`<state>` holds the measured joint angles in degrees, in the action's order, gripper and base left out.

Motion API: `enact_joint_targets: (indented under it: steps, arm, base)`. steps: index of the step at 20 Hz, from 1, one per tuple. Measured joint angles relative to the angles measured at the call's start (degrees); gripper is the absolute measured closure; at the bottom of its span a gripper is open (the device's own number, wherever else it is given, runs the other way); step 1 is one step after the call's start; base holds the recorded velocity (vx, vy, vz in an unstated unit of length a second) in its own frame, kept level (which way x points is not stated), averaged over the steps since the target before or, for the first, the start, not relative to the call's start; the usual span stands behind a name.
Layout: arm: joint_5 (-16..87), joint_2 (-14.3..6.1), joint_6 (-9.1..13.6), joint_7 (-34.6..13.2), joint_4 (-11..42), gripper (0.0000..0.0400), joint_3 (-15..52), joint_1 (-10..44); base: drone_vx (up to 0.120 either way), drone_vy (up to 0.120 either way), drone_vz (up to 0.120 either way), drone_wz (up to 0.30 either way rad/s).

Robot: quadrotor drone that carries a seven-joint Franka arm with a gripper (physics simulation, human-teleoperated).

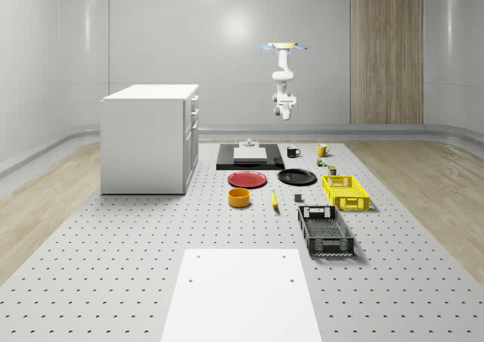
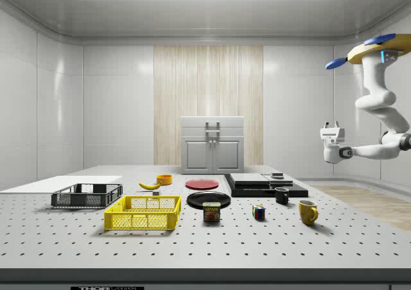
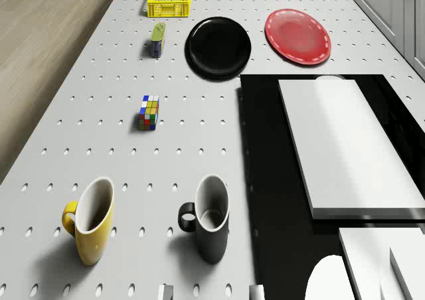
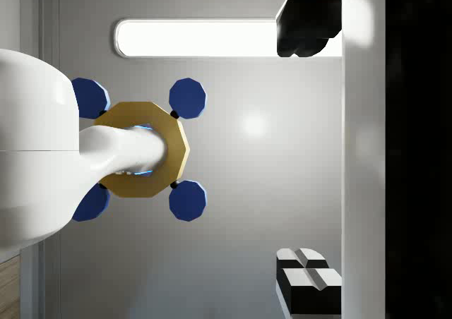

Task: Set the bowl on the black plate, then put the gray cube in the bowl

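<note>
We hover high beyond the table's far end. Our gripper (image 2: 329, 138) (empty) has its fingers spread wide. The bowl (image 1: 240, 197) sits near the black plate (image 1: 297, 177).

The orange bowl (image 1: 240, 197) sits upright and empty, low and well away from the raised end effector (image 1: 285, 115). The round black plate (image 1: 297, 177) lies flat, nearer beneath it. The small gray cube (image 1: 298, 199) rests beyond the plate.

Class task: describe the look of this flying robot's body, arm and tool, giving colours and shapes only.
The drone has a flat gold octagonal body with four blue rotor discs. The arm is glossy white, made of rounded, tube-like segments with bulging joints. The tool is a white block with dark trim; its fingers are black with pale pads.
</note>
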<state>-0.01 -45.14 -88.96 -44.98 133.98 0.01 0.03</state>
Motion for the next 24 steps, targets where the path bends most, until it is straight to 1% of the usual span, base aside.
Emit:
enact_joint_targets:
  steps: [3, 6, 11, 14, 18, 24]
  arm:
    - [-0.03, 0.43, 3.05, 0.05, -3.62, 0.0000, 0.04, 0.09]
    - [-0.06, 1.45, 5.61, 0.09, -7.33, 0.0000, 0.08, 0.16]
    - [-0.09, 3.40, 8.83, 0.12, -12.73, 0.0000, 0.14, 0.24]
    - [-0.11, 4.18, 9.95, 0.14, -14.76, 0.0000, 0.16, 0.28]
    - [-0.12, 4.71, 10.69, 0.16, -16.21, 0.0000, 0.19, 0.33]
    - [-0.14, 4.89, 10.93, 0.18, -16.89, 0.0000, 0.22, 0.38]
  base:
    - [0.000, 0.000, 0.000, 0.000]
    - [0.000, 0.000, 0.000, 0.000]
    - [0.000, 0.000, 0.000, 0.000]
    - [0.107, -0.013, 0.000, 0.000]
    - [0.120, -0.120, 0.000, 0.000]
    - [0.120, -0.120, 0.000, 0.000]
